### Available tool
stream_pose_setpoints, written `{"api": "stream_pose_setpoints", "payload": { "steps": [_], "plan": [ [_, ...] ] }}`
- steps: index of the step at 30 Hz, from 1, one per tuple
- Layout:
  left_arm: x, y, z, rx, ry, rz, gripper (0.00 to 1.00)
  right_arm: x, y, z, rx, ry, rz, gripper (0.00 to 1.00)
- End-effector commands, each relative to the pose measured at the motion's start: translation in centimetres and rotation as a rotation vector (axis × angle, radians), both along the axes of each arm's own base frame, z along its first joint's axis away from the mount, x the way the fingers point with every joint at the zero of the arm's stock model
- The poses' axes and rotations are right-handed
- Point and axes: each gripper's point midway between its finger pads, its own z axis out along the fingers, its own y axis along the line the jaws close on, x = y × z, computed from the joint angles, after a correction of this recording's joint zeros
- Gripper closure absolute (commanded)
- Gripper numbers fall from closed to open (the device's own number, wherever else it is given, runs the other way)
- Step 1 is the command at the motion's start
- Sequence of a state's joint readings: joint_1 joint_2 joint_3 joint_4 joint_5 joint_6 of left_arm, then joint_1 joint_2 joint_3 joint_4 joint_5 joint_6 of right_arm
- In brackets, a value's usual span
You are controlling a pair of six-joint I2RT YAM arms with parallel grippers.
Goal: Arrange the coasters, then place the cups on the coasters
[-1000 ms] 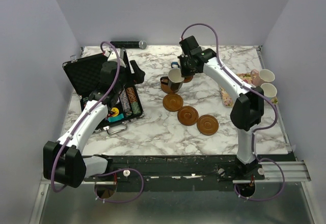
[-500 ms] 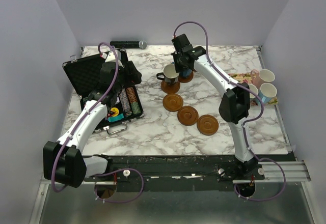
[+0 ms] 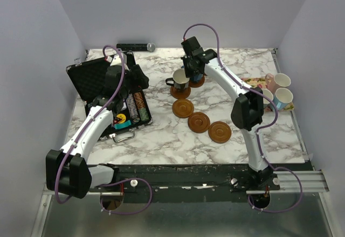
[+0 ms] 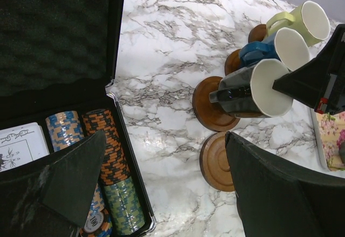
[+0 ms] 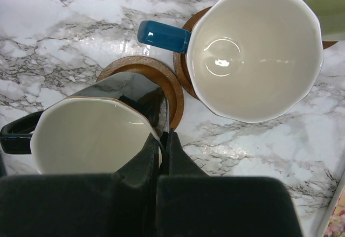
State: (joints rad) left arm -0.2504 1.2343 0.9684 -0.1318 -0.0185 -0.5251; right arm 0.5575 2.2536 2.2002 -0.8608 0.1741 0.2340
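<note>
My right gripper [image 5: 161, 140] is shut on the rim of the black cup [image 5: 97, 134], one finger inside it and one outside. The cup leans a little over the far-left coaster [image 4: 210, 107], handle to the left. Behind it, the dark blue cup [image 5: 253, 54] and the yellow-green cup [image 4: 302, 21] each stand on a coaster. Three bare coasters [image 3: 183, 107] [image 3: 199, 122] [image 3: 220, 132] run diagonally toward the front. The pink cup [image 3: 281, 80] and the light blue cup [image 3: 284, 97] stand at the right. My left gripper [image 4: 164, 140] hangs open and empty over the case edge.
An open black case [image 3: 94, 78] with stacked poker chips [image 4: 113, 167] and cards lies at the left. A floral tray [image 3: 257, 81] lies under the cups at the right, partly hidden by my right arm. A black rod [image 3: 135, 47] rests along the back edge.
My right gripper carried the black cup back and left and lowered it over the far-left coaster; it has barely moved in the last half second. The left arm shifted slightly.
</note>
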Motion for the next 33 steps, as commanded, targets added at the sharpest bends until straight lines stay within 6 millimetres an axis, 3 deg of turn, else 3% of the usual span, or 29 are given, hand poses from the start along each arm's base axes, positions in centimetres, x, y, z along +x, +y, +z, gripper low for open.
{"api": "stream_pose_setpoints", "payload": {
  "steps": [1, 23, 33],
  "plan": [
    [0.0, 0.4, 0.0, -0.004, 0.007, 0.018, 0.01, 1.0, 1.0, 0.8, 0.016, -0.044, 0.002, 0.99],
    [-0.7, 0.7, -0.4, -0.007, 0.014, 0.027, 0.01, 0.8, 1.2, -0.3, 0.016, -0.014, 0.010, 0.99],
    [-0.9, 0.9, -0.6, -0.008, 0.017, 0.031, 0.01, 0.8, 1.2, -0.2, 0.015, -0.013, 0.008, 0.78]
  ]
}}
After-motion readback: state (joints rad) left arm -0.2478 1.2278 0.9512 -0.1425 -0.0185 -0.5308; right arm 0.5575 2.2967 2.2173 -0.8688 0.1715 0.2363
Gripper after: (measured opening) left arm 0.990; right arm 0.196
